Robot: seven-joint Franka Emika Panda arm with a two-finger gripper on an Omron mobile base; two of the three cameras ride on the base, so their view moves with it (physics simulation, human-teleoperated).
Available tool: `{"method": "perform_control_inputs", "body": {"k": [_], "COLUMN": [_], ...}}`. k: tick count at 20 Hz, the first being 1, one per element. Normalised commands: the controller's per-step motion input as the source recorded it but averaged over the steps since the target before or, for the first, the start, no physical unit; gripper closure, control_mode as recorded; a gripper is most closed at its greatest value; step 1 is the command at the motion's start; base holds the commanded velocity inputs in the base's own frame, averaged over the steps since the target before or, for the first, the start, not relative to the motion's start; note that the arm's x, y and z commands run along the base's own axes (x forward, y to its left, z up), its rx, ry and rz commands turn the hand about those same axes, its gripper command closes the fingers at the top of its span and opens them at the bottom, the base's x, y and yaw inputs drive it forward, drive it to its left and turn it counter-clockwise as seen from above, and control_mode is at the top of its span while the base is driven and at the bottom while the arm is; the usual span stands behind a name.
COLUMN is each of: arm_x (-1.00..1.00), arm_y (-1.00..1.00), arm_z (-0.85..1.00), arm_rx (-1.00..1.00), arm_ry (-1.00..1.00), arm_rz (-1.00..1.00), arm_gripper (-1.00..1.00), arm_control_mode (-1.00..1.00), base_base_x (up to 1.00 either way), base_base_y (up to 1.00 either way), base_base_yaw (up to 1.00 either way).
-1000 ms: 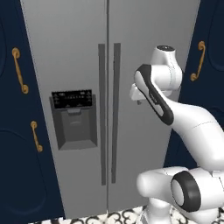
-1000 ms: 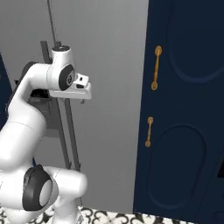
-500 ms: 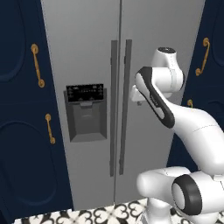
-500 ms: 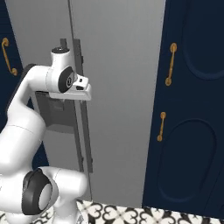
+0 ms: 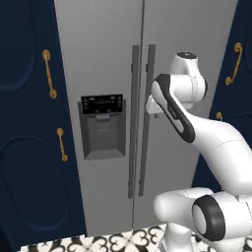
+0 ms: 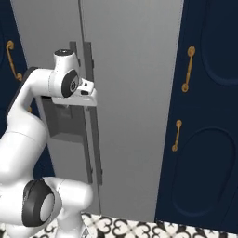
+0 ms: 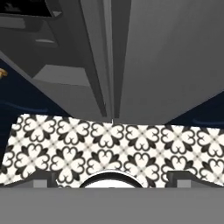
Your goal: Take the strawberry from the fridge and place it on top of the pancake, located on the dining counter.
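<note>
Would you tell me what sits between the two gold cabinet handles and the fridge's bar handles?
In the left base view, the black dispenser panel sits on the left fridge door, between the gold cabinet handles and the dark bar handles.

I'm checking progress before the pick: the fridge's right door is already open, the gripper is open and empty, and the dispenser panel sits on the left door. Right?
Not quite. Both doors of the fridge are shut, as the left base view shows, with the two dark bar handles side by side at the closed seam. The rest holds: the gripper is open and empty, and the dispenser panel is on the left door.
</note>
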Motion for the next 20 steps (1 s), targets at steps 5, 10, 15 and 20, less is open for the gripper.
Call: {"method": "perform_control_inputs", "body": {"k": [5,10,15,20], "arm_x": [0.00,0.00,0.00,0.00], "arm_y": [0.00,0.00,0.00,0.00], "arm_z": [0.00,0.00,0.00,0.00], "arm_rx": [0.00,0.00,0.00,0.00], "arm_ry": [0.00,0.00,0.00,0.00], "arm_rz": [0.00,0.00,0.00,0.00], "arm_gripper": [-1.00,-1.00,-1.00,-1.00], "arm_control_mode": [1.00,1.00,1.00,1.00], "base_base_x": [0.34,0.08,0.00,0.00], "base_base_y": [0.13,0.19,0.29,0.26], "base_base_yaw": [0.00,0.00,0.00,0.00]}}
